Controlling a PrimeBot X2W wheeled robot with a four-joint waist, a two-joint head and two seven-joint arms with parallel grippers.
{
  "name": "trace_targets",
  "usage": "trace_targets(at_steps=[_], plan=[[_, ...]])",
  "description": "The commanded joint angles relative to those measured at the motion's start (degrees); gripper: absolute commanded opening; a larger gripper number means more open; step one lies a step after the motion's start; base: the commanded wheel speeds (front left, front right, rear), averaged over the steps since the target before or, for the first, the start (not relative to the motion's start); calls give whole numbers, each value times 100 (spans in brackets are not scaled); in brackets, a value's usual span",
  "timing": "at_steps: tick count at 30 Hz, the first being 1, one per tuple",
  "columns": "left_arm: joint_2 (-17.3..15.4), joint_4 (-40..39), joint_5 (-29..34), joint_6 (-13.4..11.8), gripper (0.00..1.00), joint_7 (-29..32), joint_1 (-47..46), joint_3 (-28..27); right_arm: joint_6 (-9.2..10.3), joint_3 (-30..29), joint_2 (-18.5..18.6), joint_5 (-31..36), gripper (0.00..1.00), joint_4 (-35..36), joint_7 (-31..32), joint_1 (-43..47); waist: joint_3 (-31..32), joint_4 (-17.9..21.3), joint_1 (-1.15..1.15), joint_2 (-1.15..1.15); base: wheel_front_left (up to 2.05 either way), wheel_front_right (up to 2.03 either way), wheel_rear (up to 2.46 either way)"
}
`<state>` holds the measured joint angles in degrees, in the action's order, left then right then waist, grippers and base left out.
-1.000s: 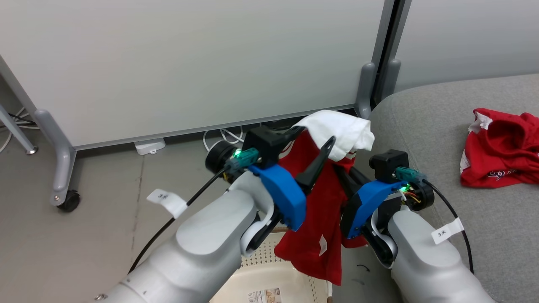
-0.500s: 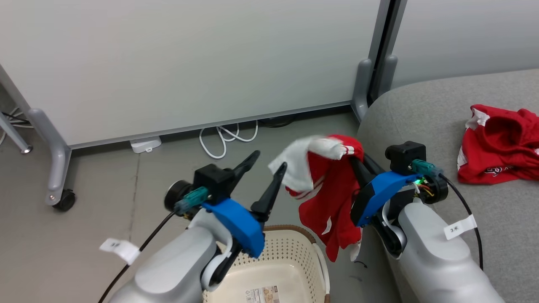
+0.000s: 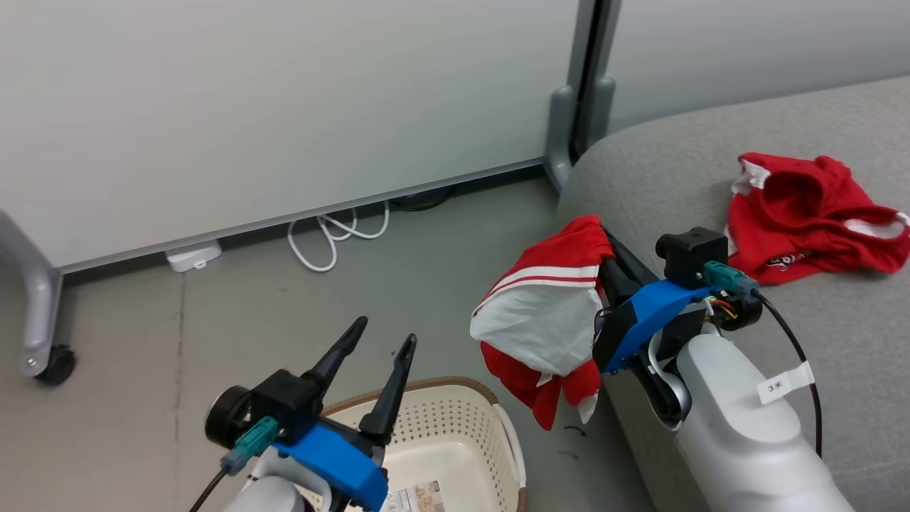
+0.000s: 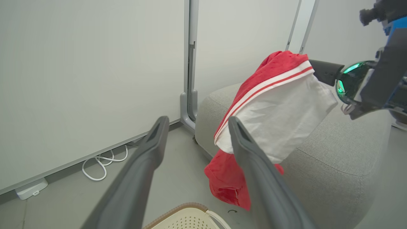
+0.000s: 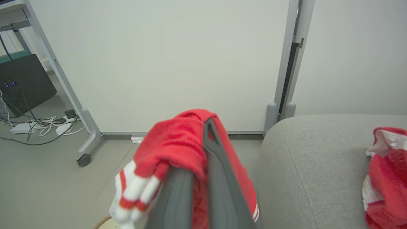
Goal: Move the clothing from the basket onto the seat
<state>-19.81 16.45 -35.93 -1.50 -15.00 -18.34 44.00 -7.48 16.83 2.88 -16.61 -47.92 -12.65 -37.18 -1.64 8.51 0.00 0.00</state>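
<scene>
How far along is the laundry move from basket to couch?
Done: one red garment lies on the couch. In hand: the right gripper is shut on the red-and-white garment, hanging beside the couch's edge. The left gripper is open and empty by the basket, whose visible part holds no clothing. Left: set this garment on the couch.

Soft cloth clothing (image 3: 547, 320), matt fabric seat (image 3: 675, 163), perforated plastic basket (image 3: 441, 427).

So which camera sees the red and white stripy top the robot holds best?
The left wrist view: the soft red garment with white panels and stripes hangs large, stripes clear. The head view shows the garment smaller; the right wrist view catches its bunched folds up close.
</scene>
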Motion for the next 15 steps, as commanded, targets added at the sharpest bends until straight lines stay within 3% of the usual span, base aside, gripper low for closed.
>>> trace_targets(at_steps=[1, 6, 15], plan=[[-36, -99, 113, -30, 100, -25, 138, -136, -3, -36, 10, 44, 0, 103, 20, 87, -40, 139, 0, 0, 0, 0, 0], [43, -446, 502, 13, 100, -25, 661, -707, -3, -147, 29, 134, 0, 537, 175, 256, -97, 475, 0, 0, 0, 0, 0], [283, -469, 974, 316, 100, -26, 1052, -1320, -3, -386, 66, 257, 0, 1387, 571, 698, -254, 1176, 0, 0, 0, 0, 0]])
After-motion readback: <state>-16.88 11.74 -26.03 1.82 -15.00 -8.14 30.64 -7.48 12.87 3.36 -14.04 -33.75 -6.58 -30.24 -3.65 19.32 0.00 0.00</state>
